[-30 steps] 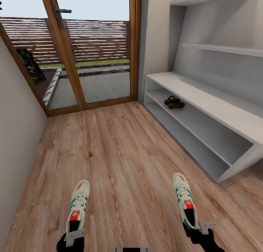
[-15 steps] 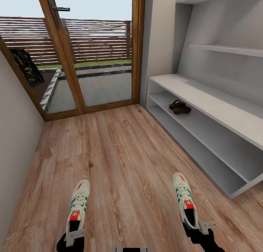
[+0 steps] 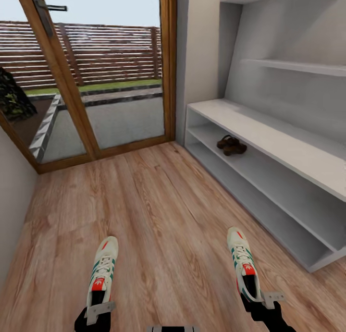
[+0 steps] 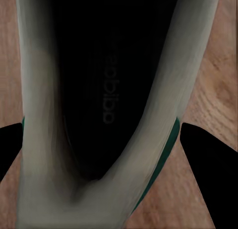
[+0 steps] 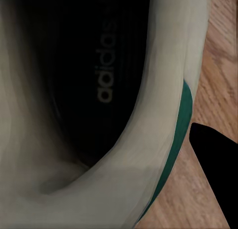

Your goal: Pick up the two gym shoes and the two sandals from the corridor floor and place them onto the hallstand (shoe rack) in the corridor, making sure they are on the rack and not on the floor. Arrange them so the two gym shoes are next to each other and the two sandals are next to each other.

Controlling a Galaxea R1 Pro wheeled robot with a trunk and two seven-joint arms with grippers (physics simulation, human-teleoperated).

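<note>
- Nearest, the left gripper (image 3: 99, 307) is clenched on the heel of the left gym shoe (image 3: 102, 272), toe pointing away, carried above the corridor floor (image 3: 158, 212).
- The right gripper (image 3: 257, 298) likewise clamps the heel of the right gym shoe (image 3: 244, 264); the two shoes are well apart, one on each side.
- In the left wrist view, the heel collar (image 4: 124, 189) sits between the dark fingers (image 4: 208, 164), with the black insole visible inside.
- Judged by look, these sneakers are light, with a soft padded collar over a stiffer heel counter; gripping at the heel rim should hold, though the toe may droop or swing.
- Farther right stands the hallstand (image 3: 269, 130), with both sandals (image 3: 231, 145) side by side on its upper open shelf, toward the far end.
- Beyond is the glazed wooden door (image 3: 91, 72).
</note>
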